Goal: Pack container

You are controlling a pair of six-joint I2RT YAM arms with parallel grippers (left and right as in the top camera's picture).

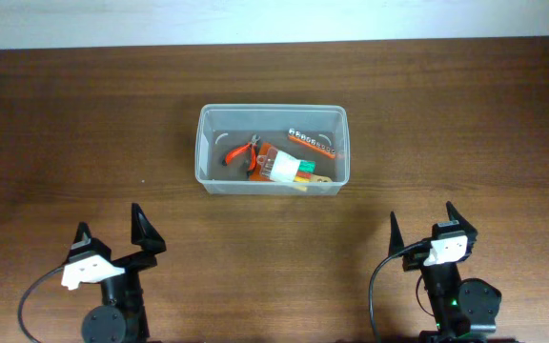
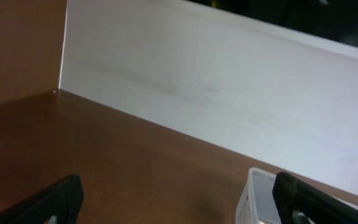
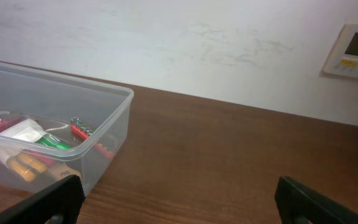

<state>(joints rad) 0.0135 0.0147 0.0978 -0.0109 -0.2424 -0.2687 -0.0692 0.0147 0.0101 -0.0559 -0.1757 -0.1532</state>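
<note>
One container point(image 1: 271, 109) on the table point(image 1: 65, 114) holds one red-handled pliers point(image 1: 239, 152) among other bits. My two tools, left tool point(image 1: 110, 219) and right tool point(image 1: 421, 211), are spread and empty, well apart from it.

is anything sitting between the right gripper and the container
Nothing visible does: only bare table lies between the right gripper and the container, and the same holds for the left gripper.

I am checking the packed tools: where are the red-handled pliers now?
In the overhead view, the red-handled pliers lie inside the clear container, in its left half, just left of the orange package.
</note>
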